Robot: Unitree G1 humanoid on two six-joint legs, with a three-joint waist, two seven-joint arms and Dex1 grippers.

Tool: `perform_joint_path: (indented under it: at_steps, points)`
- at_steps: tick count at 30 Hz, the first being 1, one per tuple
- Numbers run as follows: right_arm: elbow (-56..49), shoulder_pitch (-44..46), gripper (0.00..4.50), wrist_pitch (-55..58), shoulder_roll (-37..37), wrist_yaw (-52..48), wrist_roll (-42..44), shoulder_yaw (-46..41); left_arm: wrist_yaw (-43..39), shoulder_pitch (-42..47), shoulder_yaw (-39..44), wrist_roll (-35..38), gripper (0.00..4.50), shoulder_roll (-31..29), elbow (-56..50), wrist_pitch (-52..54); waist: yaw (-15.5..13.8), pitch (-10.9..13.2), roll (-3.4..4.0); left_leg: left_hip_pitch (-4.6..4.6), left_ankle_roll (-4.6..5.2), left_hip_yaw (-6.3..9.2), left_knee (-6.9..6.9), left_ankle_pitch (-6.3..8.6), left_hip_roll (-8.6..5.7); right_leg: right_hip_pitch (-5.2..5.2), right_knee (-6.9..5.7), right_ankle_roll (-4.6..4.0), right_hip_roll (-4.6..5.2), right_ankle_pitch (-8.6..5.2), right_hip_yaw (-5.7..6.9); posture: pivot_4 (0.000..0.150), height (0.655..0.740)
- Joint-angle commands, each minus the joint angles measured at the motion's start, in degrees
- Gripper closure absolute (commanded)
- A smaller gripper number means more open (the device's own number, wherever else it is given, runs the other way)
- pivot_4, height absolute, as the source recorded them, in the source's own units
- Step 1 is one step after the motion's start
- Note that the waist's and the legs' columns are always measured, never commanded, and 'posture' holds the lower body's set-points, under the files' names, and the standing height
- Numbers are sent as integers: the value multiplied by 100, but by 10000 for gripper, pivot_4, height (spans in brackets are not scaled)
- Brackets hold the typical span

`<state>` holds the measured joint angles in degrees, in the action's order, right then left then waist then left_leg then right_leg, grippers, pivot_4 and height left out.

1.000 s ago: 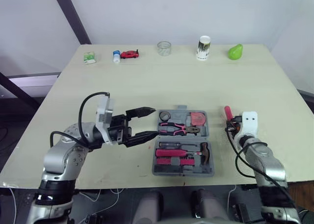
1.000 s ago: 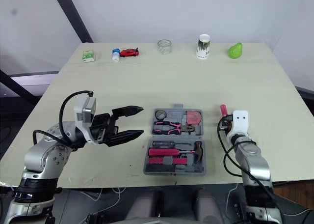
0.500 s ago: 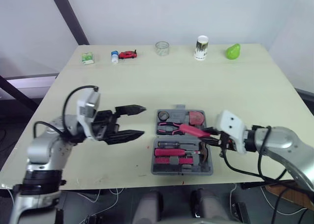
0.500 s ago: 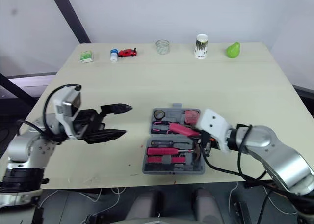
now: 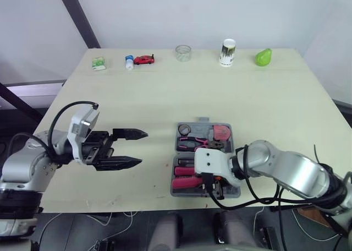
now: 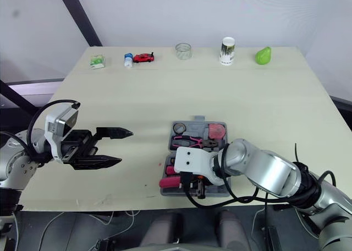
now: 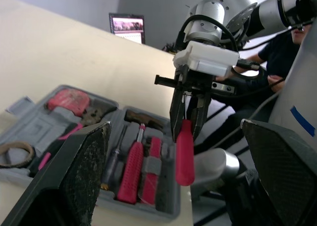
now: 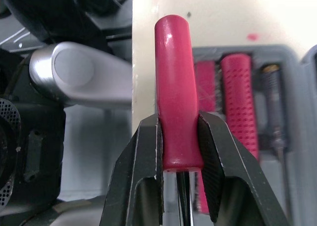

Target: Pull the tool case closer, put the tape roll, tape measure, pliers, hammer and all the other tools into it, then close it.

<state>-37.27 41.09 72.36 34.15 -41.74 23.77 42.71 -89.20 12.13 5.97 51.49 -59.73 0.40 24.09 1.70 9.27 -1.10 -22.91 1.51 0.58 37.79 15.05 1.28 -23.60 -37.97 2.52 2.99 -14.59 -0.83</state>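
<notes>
With the right gripper point(image 7: 185, 129) clamped on the pink screwdriver point(image 8: 177, 87) above the near-left corner of the tool case point(image 5: 203, 120), align the shaft with a free slot beside the other pink handles point(image 8: 237, 97), lower flat, and release only once seated. Leave the left gripper point(image 5: 142, 147), jaws apart, well left of the case, clear of the path.

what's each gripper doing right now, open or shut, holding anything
Left gripper: open, holding nothing.
Right gripper: shut on the red round-handled screwdriver.
</notes>
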Motion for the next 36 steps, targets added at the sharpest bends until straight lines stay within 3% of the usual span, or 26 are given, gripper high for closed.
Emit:
perform_joint_path:
  at_steps: [1,11,24,36]
  points:
    - [-1,88,40745,100,-56,115,-80,109,-330,95,-83,162,0,-185,-86,-168,-1,0,0,0,0,0,0,0,0,0,-1,0,0,0,0,1500,7400]
    - [594,82,40745,225,-554,419,-250,349,-330,101,-388,204,0,-350,38,-511,52,1,1,0,0,-3,0,0,-2,-3,-3,0,-6,1,-2,1500,7400]
    - [725,8,40745,116,-642,516,-420,735,-330,21,-594,386,0,-587,236,-927,54,1,1,0,0,-3,0,0,-1,-3,-3,0,-8,0,-2,1500,7400]
    - [874,-25,40745,4,-697,503,-536,850,-330,-412,-1319,747,0,-1467,559,-2166,52,2,2,0,0,-4,0,0,1,-4,-3,0,-7,0,-2,1500,7400]
